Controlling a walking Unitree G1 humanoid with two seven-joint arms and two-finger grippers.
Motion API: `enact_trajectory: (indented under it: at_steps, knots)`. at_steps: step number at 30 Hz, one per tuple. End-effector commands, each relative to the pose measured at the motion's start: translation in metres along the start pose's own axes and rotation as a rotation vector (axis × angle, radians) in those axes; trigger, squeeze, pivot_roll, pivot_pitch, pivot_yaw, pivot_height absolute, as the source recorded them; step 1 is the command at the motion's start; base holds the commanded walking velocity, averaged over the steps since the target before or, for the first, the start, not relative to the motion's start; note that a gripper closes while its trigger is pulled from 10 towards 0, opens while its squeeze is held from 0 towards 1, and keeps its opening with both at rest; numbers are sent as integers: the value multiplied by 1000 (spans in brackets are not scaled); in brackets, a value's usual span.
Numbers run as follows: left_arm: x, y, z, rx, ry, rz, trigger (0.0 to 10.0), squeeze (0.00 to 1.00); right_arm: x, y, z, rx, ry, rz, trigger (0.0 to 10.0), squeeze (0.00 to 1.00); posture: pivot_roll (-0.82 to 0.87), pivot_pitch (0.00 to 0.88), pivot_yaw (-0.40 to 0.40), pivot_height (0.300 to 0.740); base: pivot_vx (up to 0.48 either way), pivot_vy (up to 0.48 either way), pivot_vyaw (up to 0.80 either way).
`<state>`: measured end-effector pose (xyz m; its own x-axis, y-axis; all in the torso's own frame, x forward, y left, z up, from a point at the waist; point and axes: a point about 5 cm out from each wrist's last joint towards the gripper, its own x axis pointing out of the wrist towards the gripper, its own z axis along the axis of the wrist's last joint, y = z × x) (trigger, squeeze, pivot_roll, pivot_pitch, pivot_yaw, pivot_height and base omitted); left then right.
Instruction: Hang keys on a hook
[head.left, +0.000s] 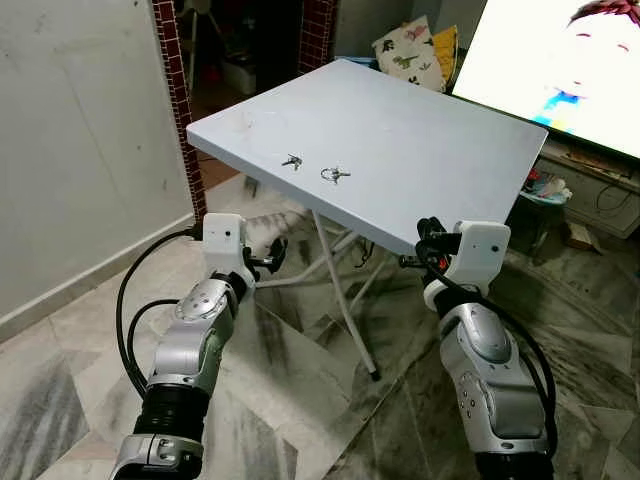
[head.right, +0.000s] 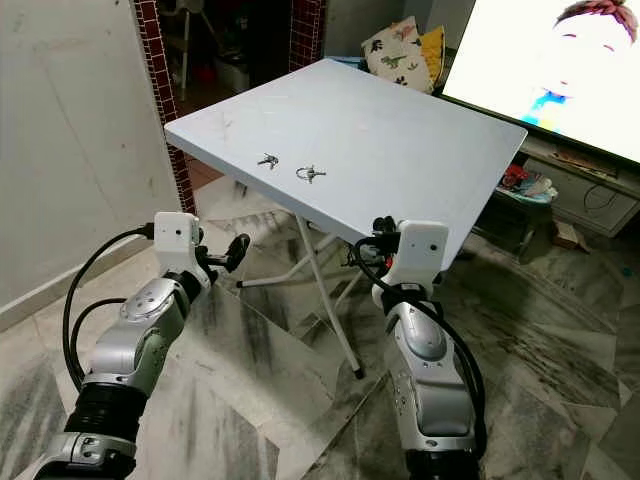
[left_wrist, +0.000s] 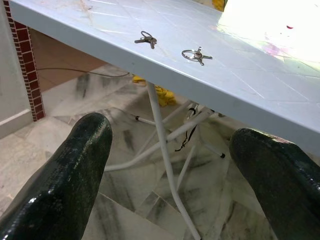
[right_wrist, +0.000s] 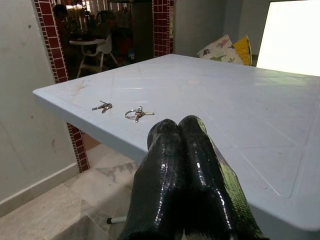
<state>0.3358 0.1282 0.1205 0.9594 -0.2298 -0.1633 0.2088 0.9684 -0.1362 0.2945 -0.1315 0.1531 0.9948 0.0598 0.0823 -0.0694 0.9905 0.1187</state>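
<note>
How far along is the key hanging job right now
Nothing looks done yet. Both sets of keys lie untouched on the white table. The left gripper, jaws open, and the right gripper, jaws shut and empty, hang by the table's near edge. Left: grasp keys, find a hook, hang them.

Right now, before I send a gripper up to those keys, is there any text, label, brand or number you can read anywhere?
No readable text anywhere.
Keys and key ring on the white table: any stamping too small to read.
Screen: a cartoon picture, no words.
Patterned cushion: dinosaur prints, no lettering.
</note>
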Motion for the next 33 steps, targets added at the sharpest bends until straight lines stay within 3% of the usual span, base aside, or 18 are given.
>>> enact_trajectory:
  at_steps: [1, 17, 18, 33]
  knots:
    - [1, 0, 1, 4, 2, -2, 10000, 0, 1, -2, 5, 4, -20, -8, 10000, 0, 11, 0, -87, 740, 311, 0, 0]
    - [-1, -1, -1, 0, 9, -3, 10000, 0, 1, 3, 7, 16, -32, 26, 10000, 27, 12, 0, -88, 740, 339, 0, 0]
    - [-1, -1, -1, 0, 9, -3, 10000, 0, 1, 3, 8, 17, -34, 29, 10000, 1000, 12, 0, -88, 740, 345, 0, 0]
    - [-1, -2, -1, -1, 10, 5, 10000, 0, 4, 3, 10, 19, -45, 37, 10000, 1000, 19, 0, -87, 740, 289, 0, 0]
